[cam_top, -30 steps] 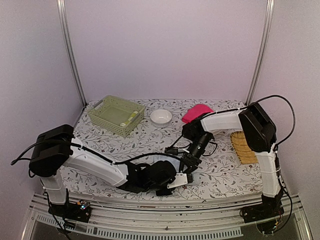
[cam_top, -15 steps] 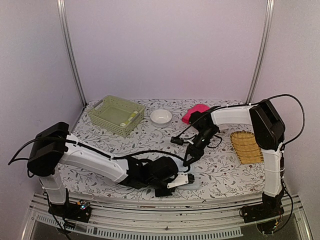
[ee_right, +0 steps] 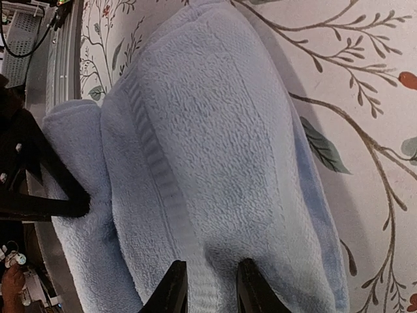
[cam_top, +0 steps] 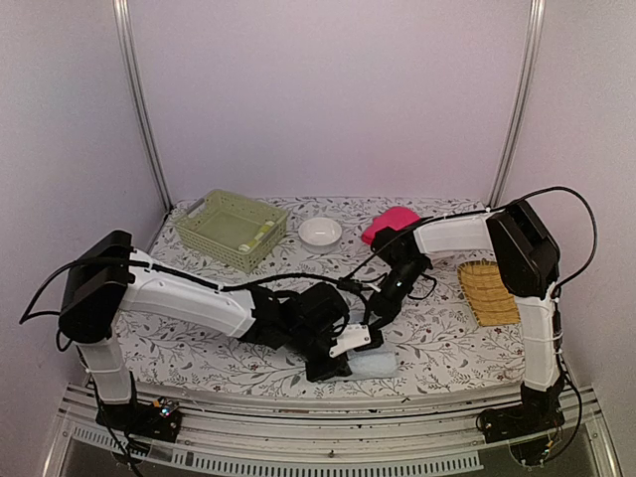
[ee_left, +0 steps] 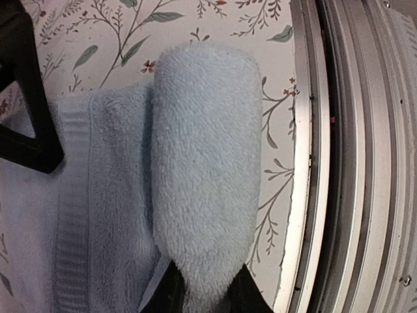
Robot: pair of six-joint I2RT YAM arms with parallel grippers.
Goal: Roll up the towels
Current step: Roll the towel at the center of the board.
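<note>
**Blue towel [ee_right: 215,143], part-rolled, at near counter [cam_top: 199,348] edge**
Pinched by left claw [ee_left: 202,290]; roll could be loosened by uneven pull.

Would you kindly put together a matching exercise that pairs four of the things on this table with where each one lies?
Things:
1. pale blue towel
2. pink towel
3. green basket
4. yellow woven tray

Places:
A. far left part of the table
B. right side, by the right arm
C. near edge, around the middle
D. far side, right of the white bowl

Pairs: 1-C, 2-D, 3-A, 4-B.
</note>
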